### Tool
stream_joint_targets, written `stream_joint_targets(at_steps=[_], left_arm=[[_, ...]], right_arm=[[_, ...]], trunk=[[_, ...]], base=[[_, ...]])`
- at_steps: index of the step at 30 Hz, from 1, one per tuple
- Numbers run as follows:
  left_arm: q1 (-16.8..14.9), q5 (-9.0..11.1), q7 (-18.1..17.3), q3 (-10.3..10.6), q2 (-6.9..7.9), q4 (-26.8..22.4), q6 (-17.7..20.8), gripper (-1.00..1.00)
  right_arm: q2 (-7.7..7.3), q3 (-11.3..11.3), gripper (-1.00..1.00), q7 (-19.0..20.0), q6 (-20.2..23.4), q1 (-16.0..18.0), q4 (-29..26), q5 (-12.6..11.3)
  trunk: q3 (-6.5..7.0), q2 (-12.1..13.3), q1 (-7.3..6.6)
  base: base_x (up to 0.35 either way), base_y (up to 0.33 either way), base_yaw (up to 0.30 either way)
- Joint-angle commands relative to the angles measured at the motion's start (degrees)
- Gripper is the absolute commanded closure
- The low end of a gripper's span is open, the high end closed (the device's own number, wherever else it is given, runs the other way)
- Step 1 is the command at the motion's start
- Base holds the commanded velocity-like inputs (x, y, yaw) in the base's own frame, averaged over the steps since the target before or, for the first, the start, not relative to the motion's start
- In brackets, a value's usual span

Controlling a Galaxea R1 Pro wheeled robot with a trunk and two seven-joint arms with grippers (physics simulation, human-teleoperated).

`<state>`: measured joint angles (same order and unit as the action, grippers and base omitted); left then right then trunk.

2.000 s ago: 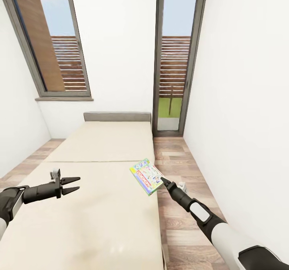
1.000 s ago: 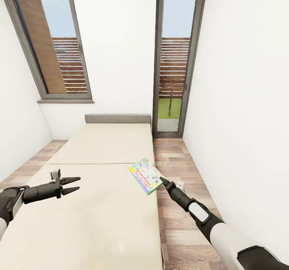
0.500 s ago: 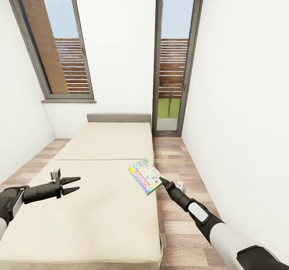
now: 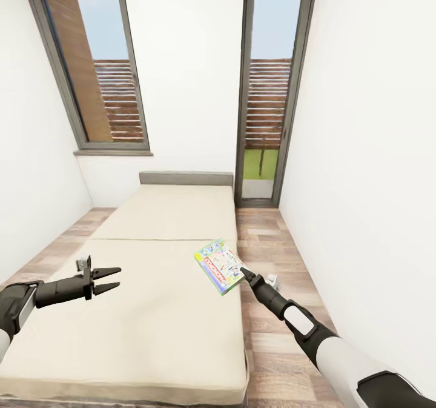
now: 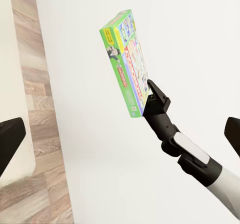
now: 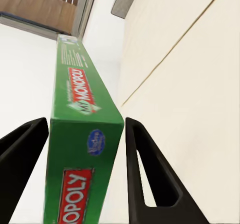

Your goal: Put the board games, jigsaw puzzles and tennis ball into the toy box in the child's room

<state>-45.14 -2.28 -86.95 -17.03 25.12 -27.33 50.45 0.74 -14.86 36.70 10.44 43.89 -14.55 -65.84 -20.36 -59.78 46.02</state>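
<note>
My right gripper (image 4: 244, 271) is shut on a green-edged board game (image 4: 220, 266), holding it in the air over the right edge of the bed (image 4: 157, 262). The left wrist view shows the board game (image 5: 126, 69) tilted, with the right gripper (image 5: 150, 91) clamped on its lower corner. Seen from the right wrist, the green box edge (image 6: 82, 149) sits between the two dark fingers (image 6: 145, 169). The left gripper (image 4: 115, 279) hovers open over the left part of the beige mattress, holding nothing. The toy box and the table are out of view.
The bed has a low grey headboard (image 4: 185, 178) against the far wall. A strip of wood floor (image 4: 269, 274) runs between the bed and the right wall, up to a tall glass door (image 4: 269, 93). A window (image 4: 97, 68) stands at the left.
The whole view has pulled back from the bed, whose near edge now shows. Both arms keep their pose, and the board game stays in the right gripper.
</note>
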Motion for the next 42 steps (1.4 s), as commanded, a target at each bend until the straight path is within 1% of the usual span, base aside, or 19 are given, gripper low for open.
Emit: stream_joint_targets(at_steps=[1, 11, 19, 31, 42], left_arm=[[-0.04, -0.26, -0.33, -0.08, 0.0, 0.0, 0.61, -1.0], [-0.04, -0.25, -0.41, -0.09, 0.01, 0.0, 0.6, -1.0], [-0.03, -0.27, -0.36, -0.14, -0.01, 0.0, 0.61, -1.0], [-0.04, -0.26, -0.41, -0.04, 0.02, 0.0, 0.61, -1.0], [-0.04, -0.26, -0.41, -0.12, -0.03, 0.0, 0.61, -1.0]], right_arm=[[0.01, -0.17, 1.0, 0.13, 0.37, 0.05, 0.05, -0.6], [-0.03, -0.11, 1.0, 0.13, 0.37, 0.05, 0.05, -0.6], [-0.03, -0.12, 1.0, 0.08, 0.37, 0.05, 0.05, -0.6], [-0.03, -0.17, 1.0, 0.05, 0.37, 0.05, 0.05, -0.6], [0.04, -0.17, 1.0, 0.0, 0.37, 0.05, 0.05, -0.6]], trunk=[[0.12, 0.37, -0.25], [1.91, 4.38, -2.45], [3.35, 7.59, -4.2], [5.5, 12.4, -6.84], [7.48, 16.81, -9.26]], base=[[-0.272, 0.0, 0.26], [-0.074, 0.0, 0.283], [-0.19, 0.0, 0.289], [-0.016, 0.0, 0.29], [-0.108, 0.0, 0.29]])
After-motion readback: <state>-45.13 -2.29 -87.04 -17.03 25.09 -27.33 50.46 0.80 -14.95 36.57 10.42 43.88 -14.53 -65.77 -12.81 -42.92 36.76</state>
